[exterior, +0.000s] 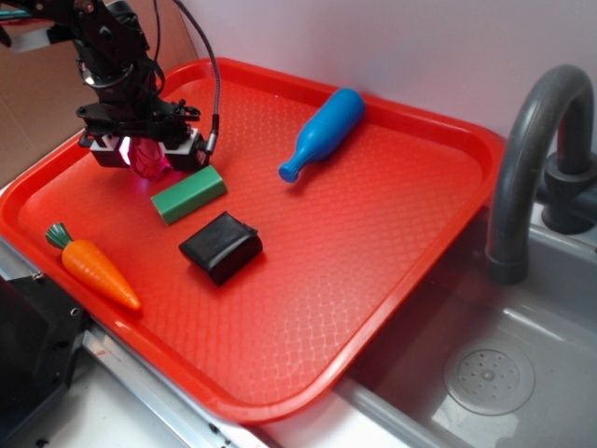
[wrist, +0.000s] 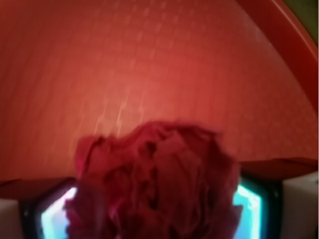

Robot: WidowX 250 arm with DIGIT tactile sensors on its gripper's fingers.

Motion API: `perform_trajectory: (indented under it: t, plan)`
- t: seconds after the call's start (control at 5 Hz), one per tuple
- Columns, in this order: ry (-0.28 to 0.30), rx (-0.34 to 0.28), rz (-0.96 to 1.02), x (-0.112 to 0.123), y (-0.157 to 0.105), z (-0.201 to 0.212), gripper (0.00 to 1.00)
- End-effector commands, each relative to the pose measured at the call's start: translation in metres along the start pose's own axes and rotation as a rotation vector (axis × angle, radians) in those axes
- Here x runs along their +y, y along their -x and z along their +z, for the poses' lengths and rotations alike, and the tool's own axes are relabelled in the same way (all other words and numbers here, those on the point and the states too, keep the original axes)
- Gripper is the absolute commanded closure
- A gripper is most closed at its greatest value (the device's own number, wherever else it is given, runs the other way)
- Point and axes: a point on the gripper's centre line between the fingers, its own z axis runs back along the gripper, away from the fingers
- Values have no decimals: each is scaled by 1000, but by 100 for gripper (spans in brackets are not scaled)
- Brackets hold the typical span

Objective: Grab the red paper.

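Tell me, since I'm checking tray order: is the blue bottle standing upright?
No, the blue bottle lies on its side on the red tray, neck toward the green block.

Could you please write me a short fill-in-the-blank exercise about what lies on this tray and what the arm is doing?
1. The gripper has its fingers on the red ____, a crumpled wad.
2. The block right beside the wad is ____ in colour.
3. The blue bottle is lying on its ____ on the red tray.
4. Nearest the tray's front left edge lies an orange ____.

Missing words: paper; green; side; carrot
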Motion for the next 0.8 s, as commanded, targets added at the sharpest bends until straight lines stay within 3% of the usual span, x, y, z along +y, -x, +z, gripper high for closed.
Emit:
perform_trajectory:
  t: [0.0,0.4,0.6]
  plan:
    - [-5,-1,-8,9,1,3,100]
    - [71,-37,-145,-18,-2,92,100]
    - [192,-35,-217,-35,5,148,100]
